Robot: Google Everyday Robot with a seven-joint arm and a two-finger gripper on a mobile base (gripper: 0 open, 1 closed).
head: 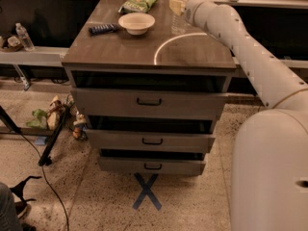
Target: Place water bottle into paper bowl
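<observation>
The water bottle [179, 23], clear with a ribbed body, is upright at the back right of the cabinet top [192, 52]. My gripper [176, 6] reaches in from the right and is shut around its upper body; the bottle's base looks slightly above the surface. The paper bowl [136, 22], cream-white and shallow, sits empty on the cabinet top to the left of the bottle, about a hand's width away.
A green snack bag [138, 3] lies behind the bowl and a dark blue bar [102, 29] to its left. The three drawers [149, 102] below stand partly open. A smaller bottle [24, 36] stands on a ledge at far left. Cables and clutter lie on the floor at left.
</observation>
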